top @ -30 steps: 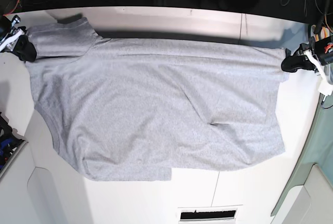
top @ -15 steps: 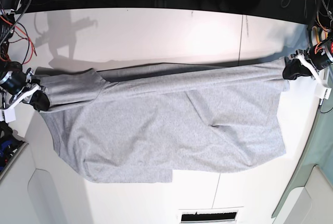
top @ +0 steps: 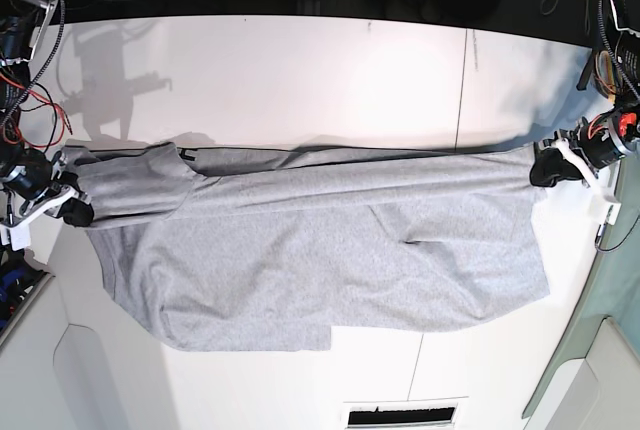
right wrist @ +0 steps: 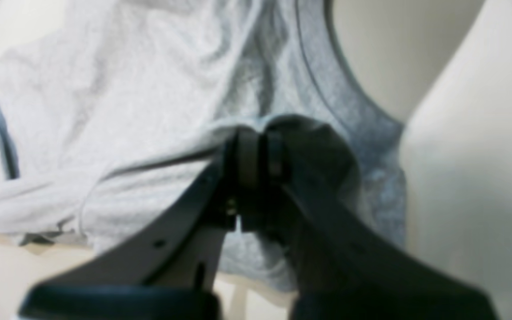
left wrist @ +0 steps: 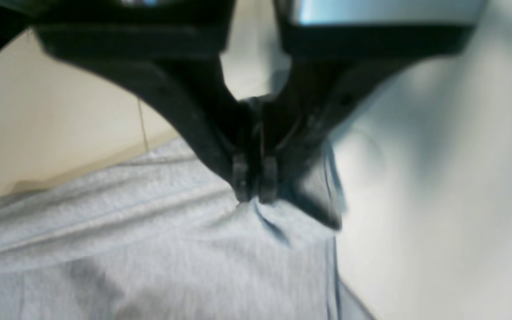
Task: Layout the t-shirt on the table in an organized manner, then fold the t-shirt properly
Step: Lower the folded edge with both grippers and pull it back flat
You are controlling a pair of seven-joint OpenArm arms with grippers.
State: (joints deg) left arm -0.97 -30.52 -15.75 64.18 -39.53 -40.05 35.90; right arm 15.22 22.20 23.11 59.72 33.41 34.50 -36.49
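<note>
The light grey t-shirt (top: 320, 250) lies spread across the white table (top: 300, 70), its far edge folded toward the near side. My left gripper (top: 545, 168) at the base view's right is shut on the t-shirt's hem corner; its closed black fingertips (left wrist: 242, 178) pinch the grey cloth (left wrist: 149, 249). My right gripper (top: 72, 208) at the base view's left is shut on the t-shirt by the sleeve and shoulder. In the right wrist view its tips (right wrist: 256, 151) grip a fold of fabric (right wrist: 105, 111) beside the neckline. No lettering shows.
A thin dark seam (top: 461, 90) runs across the table at right of centre. Pale grey rounded panels (top: 60, 370) sit at the near left and near right (top: 610, 370). A teal-green cloth (top: 612, 270) lies along the right edge. Cables hang at both far corners.
Both grippers have drawn the t-shirt's far edge toward the near side, folding it over the body. The right gripper travelled far down the left side; the left gripper came down and slightly inward.
</note>
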